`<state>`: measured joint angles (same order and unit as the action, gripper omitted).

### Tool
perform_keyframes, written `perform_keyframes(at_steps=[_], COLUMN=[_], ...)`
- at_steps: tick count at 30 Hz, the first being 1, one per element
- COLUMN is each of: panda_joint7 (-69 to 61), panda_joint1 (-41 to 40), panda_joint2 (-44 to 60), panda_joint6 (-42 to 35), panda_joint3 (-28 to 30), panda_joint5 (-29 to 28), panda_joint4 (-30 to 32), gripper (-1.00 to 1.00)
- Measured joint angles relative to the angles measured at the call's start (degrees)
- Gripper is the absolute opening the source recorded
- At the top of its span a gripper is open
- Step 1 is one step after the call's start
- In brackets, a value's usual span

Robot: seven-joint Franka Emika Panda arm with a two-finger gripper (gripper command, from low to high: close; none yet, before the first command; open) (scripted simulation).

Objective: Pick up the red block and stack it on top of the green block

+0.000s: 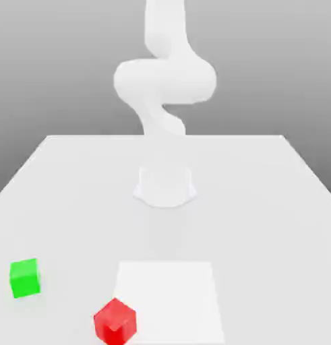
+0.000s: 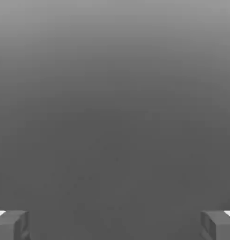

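The red block (image 1: 115, 321) sits on the white table near its front edge, slightly to the exterior view's left of centre. The green block (image 1: 24, 277) rests on the table further to the exterior view's left and a little farther back, well apart from the red one. In the hand view my gripper (image 2: 115, 226) is open: its two grey fingertips (image 2: 11, 225) stand far apart with nothing between them, and plain grey background lies beyond them. The white arm (image 1: 164, 81) rises from its base and bends upward out of the exterior view.
The arm's round base (image 1: 165, 185) stands at the middle of the table (image 1: 262, 202). A brighter white square patch (image 1: 169, 300) lies flat on the table just beside the red block, on the exterior view's right.
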<state>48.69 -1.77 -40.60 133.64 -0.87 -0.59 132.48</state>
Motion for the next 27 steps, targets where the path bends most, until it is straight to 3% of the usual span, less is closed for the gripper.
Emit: perform_keyframes(at_steps=[16,27], panda_joint7=[18.38,25.49], panda_joint1=[-8.00,-10.07], panda_joint2=[33.64,56.18], panda_joint6=[11.91,21.56], panda_joint3=[-2.04,-1.00], panda_joint5=[-3.86,-0.75], panda_joint4=[4.49,6.78], gripper=[0.00,0.00])
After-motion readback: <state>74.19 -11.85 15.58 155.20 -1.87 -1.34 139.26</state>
